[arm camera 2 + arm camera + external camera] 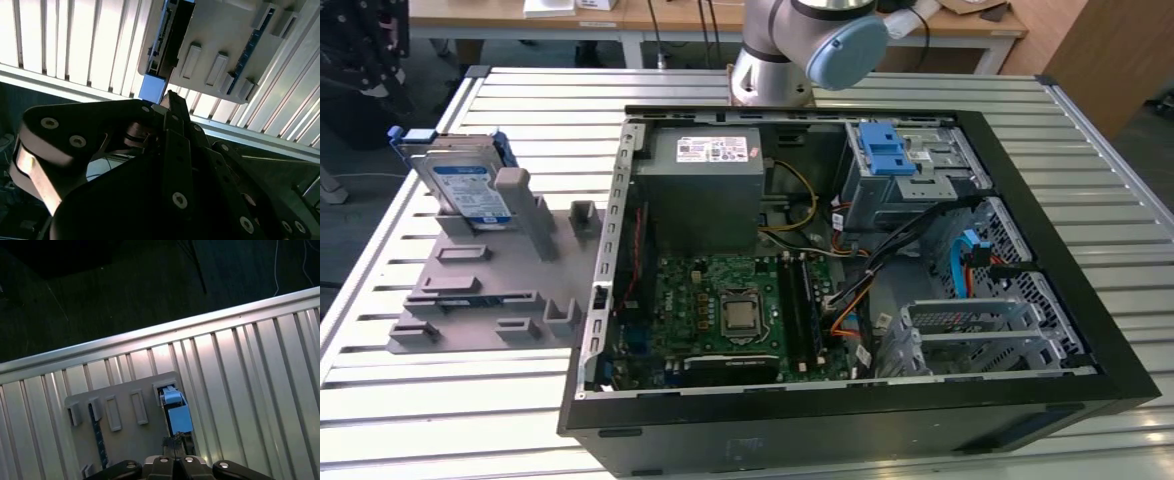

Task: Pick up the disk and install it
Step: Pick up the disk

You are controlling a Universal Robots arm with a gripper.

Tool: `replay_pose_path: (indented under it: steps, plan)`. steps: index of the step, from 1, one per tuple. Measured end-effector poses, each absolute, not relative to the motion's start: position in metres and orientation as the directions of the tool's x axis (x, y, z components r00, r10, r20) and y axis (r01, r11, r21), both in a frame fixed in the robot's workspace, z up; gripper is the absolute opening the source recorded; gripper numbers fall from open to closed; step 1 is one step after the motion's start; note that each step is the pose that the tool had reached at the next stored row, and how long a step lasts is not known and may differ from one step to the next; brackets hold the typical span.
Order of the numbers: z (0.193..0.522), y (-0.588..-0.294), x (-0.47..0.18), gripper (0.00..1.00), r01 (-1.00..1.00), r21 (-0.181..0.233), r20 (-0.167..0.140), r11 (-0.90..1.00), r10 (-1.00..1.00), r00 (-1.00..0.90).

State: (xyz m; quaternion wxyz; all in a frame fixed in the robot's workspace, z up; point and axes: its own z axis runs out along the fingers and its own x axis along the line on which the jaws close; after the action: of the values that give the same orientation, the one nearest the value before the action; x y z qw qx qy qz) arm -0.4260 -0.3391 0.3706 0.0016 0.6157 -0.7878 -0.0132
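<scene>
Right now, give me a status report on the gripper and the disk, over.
Gripper above the disk, apart from it. Disk upright in the grey holder, outside the computer case. Nothing seen between them.

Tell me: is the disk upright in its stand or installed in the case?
Upright: the disk stands on edge in the grey stand, outside the open case.

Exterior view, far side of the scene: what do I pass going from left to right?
Disk → grey power supply box → metal drive cage with blue latches.
</scene>
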Motion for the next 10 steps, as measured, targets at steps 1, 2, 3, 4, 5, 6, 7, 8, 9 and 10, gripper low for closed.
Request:
replay_pose_path:
  steps: [1, 2, 3, 4, 5, 6, 7, 8, 9, 10]
  plan:
    - [0.3706, -0.3391, -0.4260, 0.11, -0.973, 0.023, -0.014, 0.229, -0.973, -0.229]
    - [0.3706, -0.3391, -0.4260, 0.11, -0.976, 0.023, -0.014, 0.217, -0.976, -0.217]
    - [0.3705, -0.3391, -0.4260, 0.11, -0.979, 0.022, -0.014, 0.204, -0.979, -0.204]
    - [0.3705, -0.3391, -0.4260, 0.11, -0.981, 0.022, -0.014, 0.193, -0.981, -0.193]
    - [0.3705, -0.3391, -0.4261, 0.11, -0.983, 0.022, -0.014, 0.185, -0.983, -0.185]
    - [0.3702, -0.3391, -0.4260, 0.11, -0.983, 0.021, -0.013, 0.183, -0.983, -0.184]
    - [0.3698, -0.3387, -0.4261, 0.11, -0.983, 0.019, -0.012, 0.183, -0.983, -0.184]
    - [0.3694, -0.3381, -0.4261, 0.11, -0.983, 0.017, -0.010, 0.184, -0.983, -0.184]
    - [0.3690, -0.3373, -0.4261, 0.11, -0.983, 0.016, -0.009, 0.184, -0.983, -0.185]
    - [0.3685, -0.3366, -0.4261, 0.11, -0.983, 0.016, -0.009, 0.185, -0.983, -0.185]
